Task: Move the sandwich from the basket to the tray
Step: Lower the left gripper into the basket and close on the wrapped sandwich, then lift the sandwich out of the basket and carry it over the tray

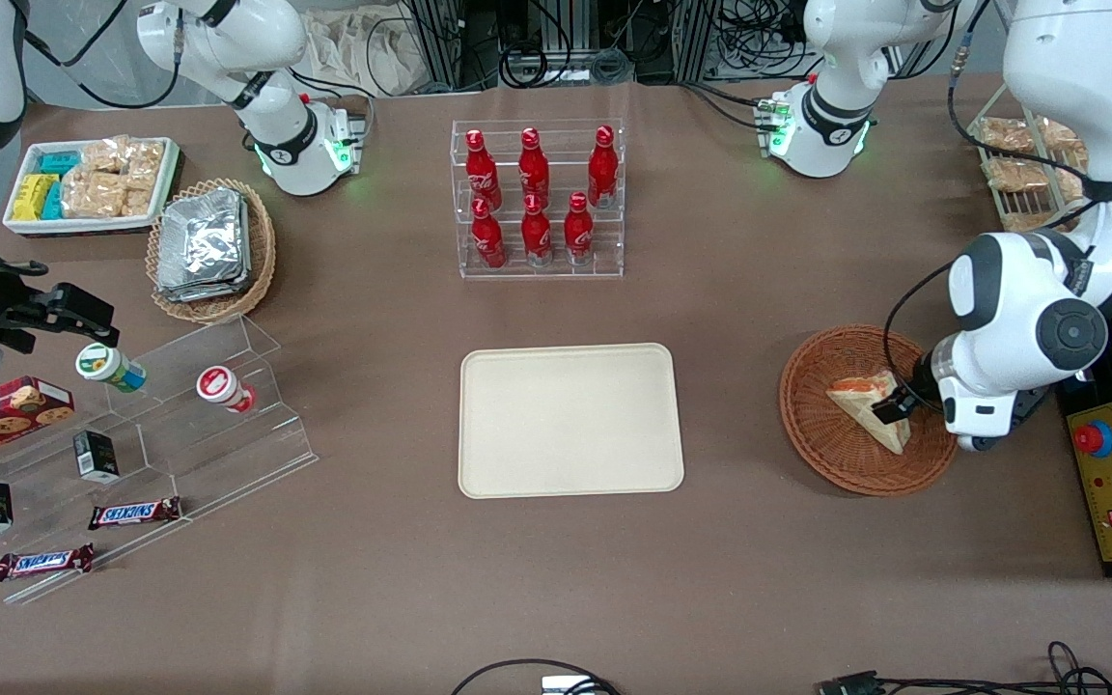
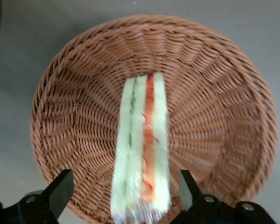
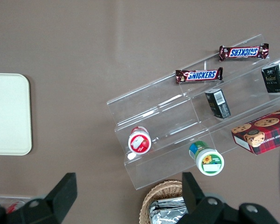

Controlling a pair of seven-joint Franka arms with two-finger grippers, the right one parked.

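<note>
The sandwich [image 1: 863, 403], a pale bread wedge with red-orange and green layers, lies in the round reddish-brown wicker basket [image 1: 812, 430] toward the working arm's end of the table. My left gripper [image 1: 896, 405] hangs low over the basket at the sandwich. In the left wrist view the gripper [image 2: 125, 186] is open, its dark fingers [image 2: 60, 189] standing either side of the sandwich [image 2: 142, 140] with a gap on each side, above the basket's weave [image 2: 214, 93]. The cream-beige tray [image 1: 570, 420] lies flat at the table's middle, beside the basket, and holds nothing.
A clear rack of red bottles [image 1: 537, 198] stands farther from the front camera than the tray. A yellow control box with a red button [image 1: 1111, 483] lies beside the basket at the table's edge. A clear stepped stand with snacks [image 1: 180, 425] is toward the parked arm's end.
</note>
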